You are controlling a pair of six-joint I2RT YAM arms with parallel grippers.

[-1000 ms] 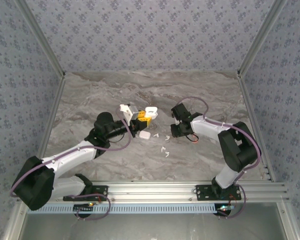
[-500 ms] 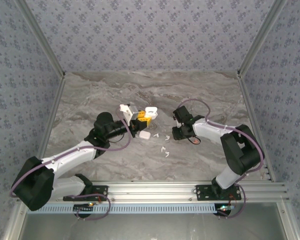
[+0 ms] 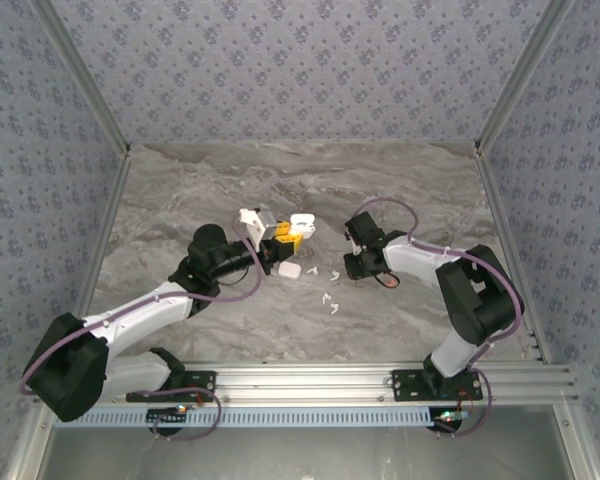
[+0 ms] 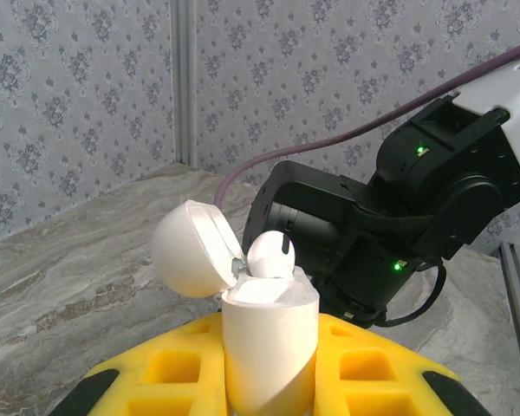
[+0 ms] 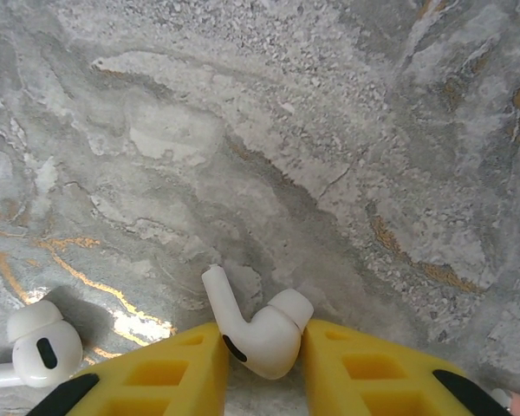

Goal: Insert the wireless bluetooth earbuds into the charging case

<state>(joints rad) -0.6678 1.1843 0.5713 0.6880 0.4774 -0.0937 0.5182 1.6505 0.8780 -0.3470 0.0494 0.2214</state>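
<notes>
While left jaws clamp the open case point(image 4: 269, 347), one earbud point(image 4: 270, 254) inside, right jaws pinch a second earbud point(image 5: 264, 334)

Grey marbled tabletop point(image 3: 180, 190) with loose white earbuds point(image 3: 329, 302) and, seemingly, a small white case point(image 3: 289, 270) near its middle

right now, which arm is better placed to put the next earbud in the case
Right. The right fingers pinch a white earbud lying on the table, near the open charging case. The left fingers are busy holding that case upright.
</notes>
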